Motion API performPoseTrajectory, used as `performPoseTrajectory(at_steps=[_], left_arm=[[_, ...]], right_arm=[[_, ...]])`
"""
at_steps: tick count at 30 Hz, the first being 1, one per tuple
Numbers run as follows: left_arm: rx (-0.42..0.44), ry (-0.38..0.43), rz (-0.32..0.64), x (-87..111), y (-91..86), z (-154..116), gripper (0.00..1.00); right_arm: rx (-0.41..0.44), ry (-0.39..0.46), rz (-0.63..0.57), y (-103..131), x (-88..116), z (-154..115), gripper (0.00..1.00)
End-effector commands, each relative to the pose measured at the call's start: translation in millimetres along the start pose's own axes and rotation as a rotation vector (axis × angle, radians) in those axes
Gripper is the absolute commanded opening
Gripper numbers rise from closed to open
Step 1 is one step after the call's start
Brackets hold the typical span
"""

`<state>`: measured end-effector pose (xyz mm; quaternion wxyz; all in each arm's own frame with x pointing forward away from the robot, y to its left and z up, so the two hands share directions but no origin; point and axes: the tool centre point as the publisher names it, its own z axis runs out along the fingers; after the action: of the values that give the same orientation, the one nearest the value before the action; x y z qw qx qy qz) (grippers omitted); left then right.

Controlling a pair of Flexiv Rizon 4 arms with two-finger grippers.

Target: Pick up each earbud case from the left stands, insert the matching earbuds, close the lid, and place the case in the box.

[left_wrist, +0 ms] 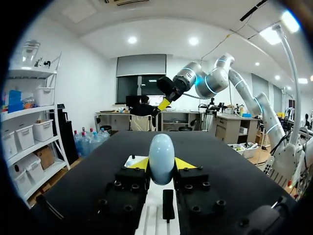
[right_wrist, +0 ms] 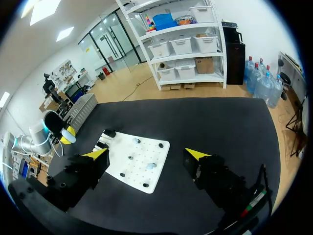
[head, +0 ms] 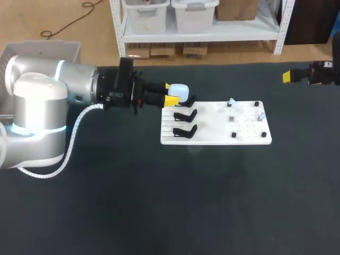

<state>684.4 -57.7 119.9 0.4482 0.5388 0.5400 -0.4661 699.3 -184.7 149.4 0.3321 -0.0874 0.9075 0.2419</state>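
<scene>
At the far left corner of the white board (head: 212, 139), your left tool (head: 170, 93) is clenched on the pale earbud case (head: 180, 92), with one yellow tip at each side of it. The case is just beyond the two empty black stands (head: 185, 115). The step in hand seems to be the lifting out. Raise the case straight up so it clears the board and the stands, and do not loosen the grip. Only then carry it toward the board's right half. The case stands upright, with its long axis about vertical and a rounded end up. Which way the lid faces cannot be told. Your right tool (right_wrist: 146, 153) hangs released, well apart beyond the board's right edge.
</scene>
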Motion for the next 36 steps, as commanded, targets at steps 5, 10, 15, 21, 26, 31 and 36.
performPoseTrajectory(at_steps=[5, 10, 15, 21, 26, 31, 36], left_arm=[[-0.02, -0.001, 0.002, -0.1, -2.8, 0.1, 0.0], [-0.033, -0.004, -0.008, 0.8, -18.4, -2.9, 0.0], [-0.039, -0.059, -0.01, -3.6, -30.7, 4.3, 0.0], [-0.016, -0.086, -0.007, -5.8, -35.1, 9.7, 0.0], [0.013, -0.092, -0.008, -5.8, -36.4, 12.4, 0.0], [0.04, -0.098, -0.001, -8.0, -34.1, 13.3, 0.0], [0.071, -0.096, -0.008, -7.0, -32.4, 14.4, 0.0]], right_arm=[[0.001, 0.001, 0.0, 0.2, -0.1, -0.3, 1.0], [0.001, 0.001, 0.0, 0.2, -0.1, -0.3, 1.0], [-0.01, 0.005, -0.025, 8.5, -3.5, -0.5, 1.0], [-0.03, 0.028, -0.096, 42.9, 1.6, -11.2, 1.0], [-0.046, 0.054, -0.143, 69.1, 11.1, -16.6, 1.0], [-0.061, 0.099, -0.194, 102.2, 24.6, -19.8, 1.0], [-0.062, 0.154, -0.216, 131.7, 40.6, -17.4, 1.0]])
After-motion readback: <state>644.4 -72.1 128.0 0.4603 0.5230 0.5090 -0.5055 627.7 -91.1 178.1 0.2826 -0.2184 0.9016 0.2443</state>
